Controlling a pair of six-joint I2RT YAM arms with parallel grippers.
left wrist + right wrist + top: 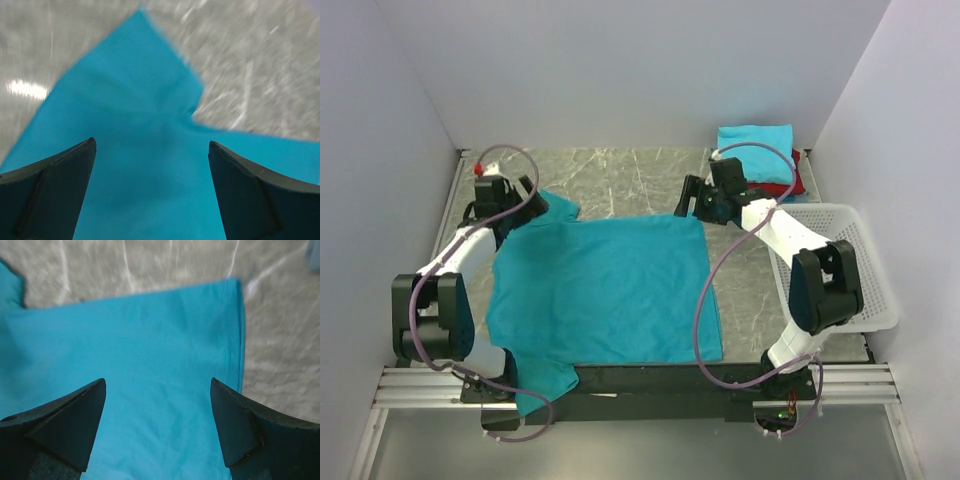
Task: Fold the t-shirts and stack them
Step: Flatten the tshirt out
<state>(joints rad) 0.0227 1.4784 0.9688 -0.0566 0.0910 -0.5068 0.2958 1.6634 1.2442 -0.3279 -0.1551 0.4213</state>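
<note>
Top external view: a teal t-shirt point(605, 290) lies spread flat mid-table point(620, 180).
The left gripper point(527, 203), at 10 o'clock over a sleeve, and the right gripper point(692, 200), at 1 o'clock over a corner, both gape released, grasping nothing; folded shirts point(756, 143) sit stacked at 2 o'clock.

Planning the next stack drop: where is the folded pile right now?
Top view: the folded pile sits in the far right corner, just behind the white basket.
</note>
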